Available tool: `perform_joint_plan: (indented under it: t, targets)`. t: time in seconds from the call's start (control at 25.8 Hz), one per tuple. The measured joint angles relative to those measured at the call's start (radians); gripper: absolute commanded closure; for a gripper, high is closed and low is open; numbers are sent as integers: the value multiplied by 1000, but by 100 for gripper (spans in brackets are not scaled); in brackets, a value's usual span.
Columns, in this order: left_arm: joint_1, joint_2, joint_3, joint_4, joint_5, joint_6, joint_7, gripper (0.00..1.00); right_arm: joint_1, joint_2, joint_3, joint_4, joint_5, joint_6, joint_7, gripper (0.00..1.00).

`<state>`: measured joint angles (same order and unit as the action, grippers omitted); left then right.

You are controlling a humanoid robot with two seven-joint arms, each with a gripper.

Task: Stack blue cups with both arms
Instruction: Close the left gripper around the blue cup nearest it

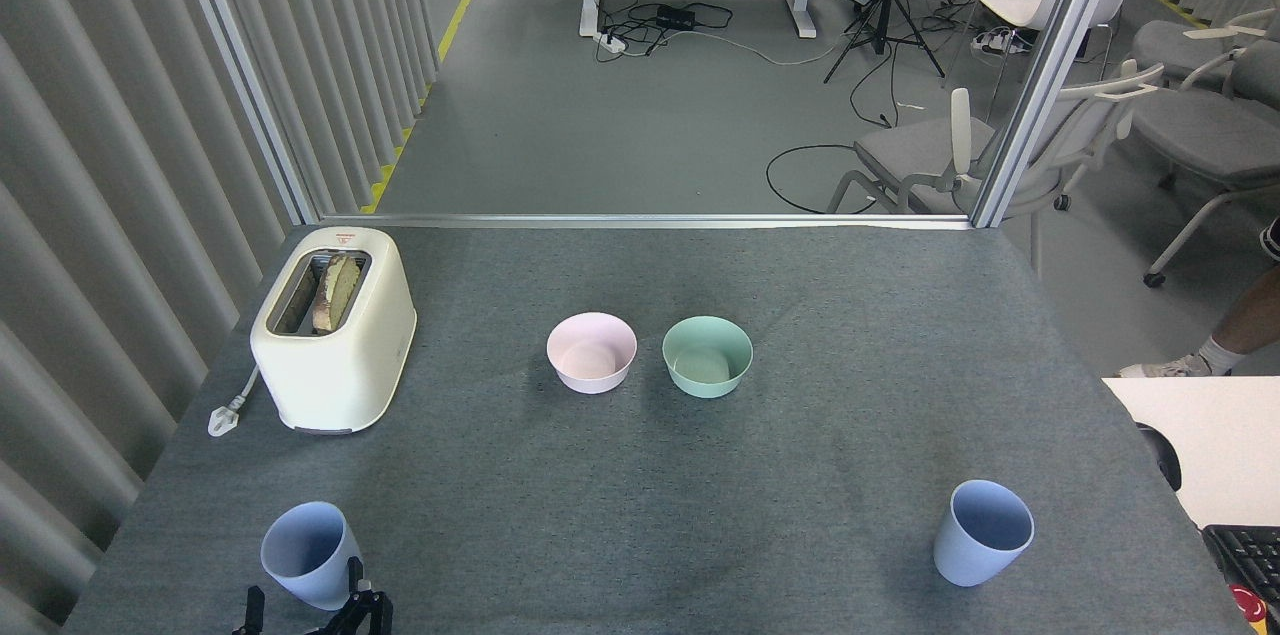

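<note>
Reaching was the step in hand, I judged: the left hand [305,615] poked up at the desk's [640,515] near edge, its black fingers spread wide, empty, the near cup [308,553] standing upright just beyond them and perhaps grazing one. The other cup [982,532] stood upright far off to that hand's right. No right hand showed. Next, I'd guess, the fingers needed to close round the near cup without tipping it.
</note>
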<state>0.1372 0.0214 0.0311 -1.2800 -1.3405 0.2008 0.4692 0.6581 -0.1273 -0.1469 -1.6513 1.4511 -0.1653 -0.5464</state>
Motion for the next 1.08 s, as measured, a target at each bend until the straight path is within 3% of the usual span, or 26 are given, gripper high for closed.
perform_joint_plan:
  t: [0.74,0.81,1.01,1.08]
  targets:
    - [-93,9,-1,90,1,-8,0,0,0,0,47,8,0,36,-10,0]
    - [-96,10,-1,92,1,-8,0,8,0,0,49,9,0,39,-11,0]
    - [-102,11,-2,103,1,-13,-1,42,0,0,51,11,0,42,-12,0]
    - [-102,11,-3,104,1,-15,-1,44,0,0,52,12,0,42,-12,0]
